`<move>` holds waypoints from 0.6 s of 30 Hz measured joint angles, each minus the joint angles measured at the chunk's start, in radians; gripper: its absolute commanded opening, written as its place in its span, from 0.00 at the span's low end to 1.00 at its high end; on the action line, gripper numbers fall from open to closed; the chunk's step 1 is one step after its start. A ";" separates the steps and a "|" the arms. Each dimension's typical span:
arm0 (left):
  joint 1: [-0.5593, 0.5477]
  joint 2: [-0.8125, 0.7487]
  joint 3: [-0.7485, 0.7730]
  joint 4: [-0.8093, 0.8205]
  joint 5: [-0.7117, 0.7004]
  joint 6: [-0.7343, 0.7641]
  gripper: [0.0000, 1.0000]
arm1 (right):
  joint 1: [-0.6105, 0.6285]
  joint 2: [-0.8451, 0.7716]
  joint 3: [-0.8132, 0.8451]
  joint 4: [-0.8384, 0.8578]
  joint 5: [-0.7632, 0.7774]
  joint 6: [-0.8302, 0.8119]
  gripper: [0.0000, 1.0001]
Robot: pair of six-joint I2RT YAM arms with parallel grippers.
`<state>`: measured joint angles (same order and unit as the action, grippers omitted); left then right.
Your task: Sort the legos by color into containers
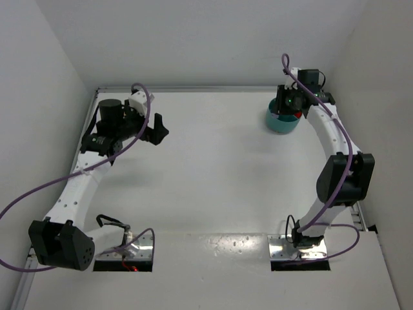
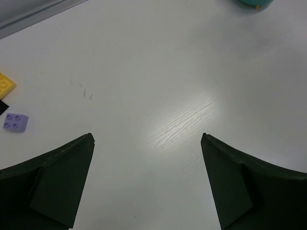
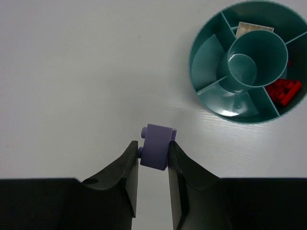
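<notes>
We see the left gripper (image 2: 147, 139) spread wide, far from the teal dish (image 3: 208, 57); a yellow brick (image 2: 5, 85) lies farther from the gripper than a purple brick (image 2: 15, 121). The right gripper (image 3: 152, 145) pinches a pale purple brick (image 3: 156, 153) near the dish, outside its rim; red bricks (image 3: 283, 90) sit in one compartment.

Here's the white wood-grain counter (image 1: 213, 168), boxed in by pale grey walls (image 1: 193, 39).
A thin silver metal rail (image 1: 193, 88) runs along the far edge. At the near edge sit a shiny metal plate on the left (image 1: 143, 244) and another on the right (image 1: 279, 248), well apart. Close up, faint dark scratch marks (image 2: 85, 91) show beside a bright glare patch (image 2: 184, 122).
</notes>
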<state>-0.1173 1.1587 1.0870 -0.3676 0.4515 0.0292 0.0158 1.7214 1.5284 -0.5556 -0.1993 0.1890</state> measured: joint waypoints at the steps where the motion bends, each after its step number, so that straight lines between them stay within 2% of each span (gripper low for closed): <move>1: 0.005 -0.001 0.000 -0.005 0.000 0.012 1.00 | -0.004 0.002 0.000 -0.001 0.003 -0.022 0.03; 7: 0.034 0.066 0.070 -0.120 0.083 0.084 1.00 | -0.029 0.065 0.063 -0.053 -0.011 -0.168 0.03; 12: 0.074 0.203 0.208 -0.251 0.178 0.151 1.00 | -0.078 0.167 0.201 -0.140 -0.051 -0.280 0.04; 18: 0.141 0.219 0.230 -0.375 0.207 0.225 1.00 | -0.132 0.267 0.372 -0.259 -0.093 -0.389 0.05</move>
<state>0.0235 1.3773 1.3167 -0.7422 0.6586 0.2539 -0.1162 1.9881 1.9003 -0.8146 -0.2924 -0.2001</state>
